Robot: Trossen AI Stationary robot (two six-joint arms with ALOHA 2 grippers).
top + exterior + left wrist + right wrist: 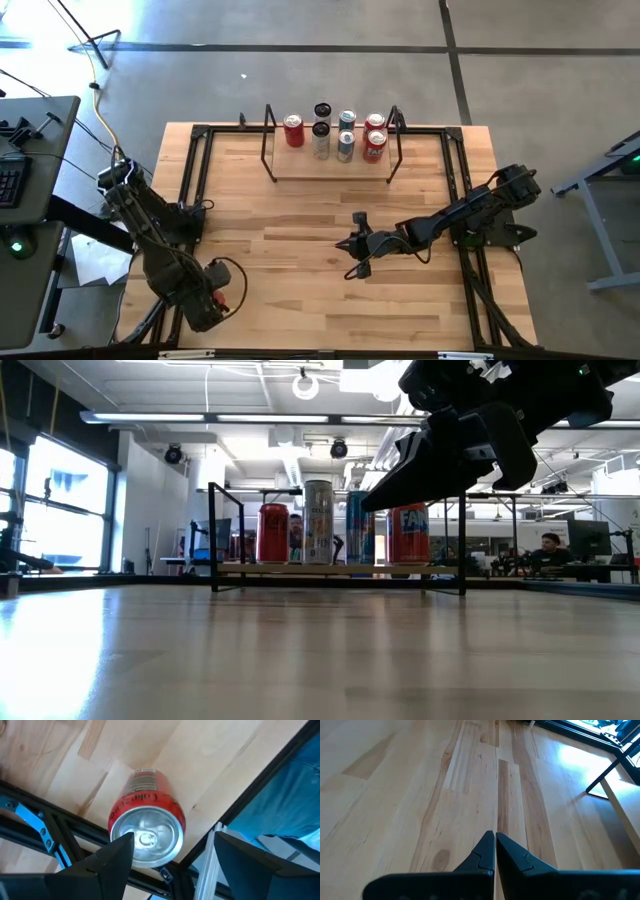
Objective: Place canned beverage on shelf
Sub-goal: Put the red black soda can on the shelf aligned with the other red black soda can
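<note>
A red drink can (146, 815) stands upright on the wooden table near its front left corner; its silver top faces the left wrist camera. My left gripper (170, 840) is open above it and points down, one finger on each side of the can's top; it also shows in the high view (210, 297). The shelf (330, 172), a light board on a thin black rod frame, stands at the table's far middle and carries several upright cans (345, 135); it also shows in the low view (330, 568). My right gripper (355, 244) is shut and empty over the table's middle. My left gripper has one fingertip (122, 847) in front of the can's top rim (131, 834) in the wrist view; I cannot tell whether it touches. The other finger (235, 855) stands clear of the can.
A black metal frame (200, 180) runs along the table's left, right and far sides and passes close by the red can (60, 827). Bare wood lies between the shelf and my right gripper (495, 845). A person (548, 545) sits far off in the room.
</note>
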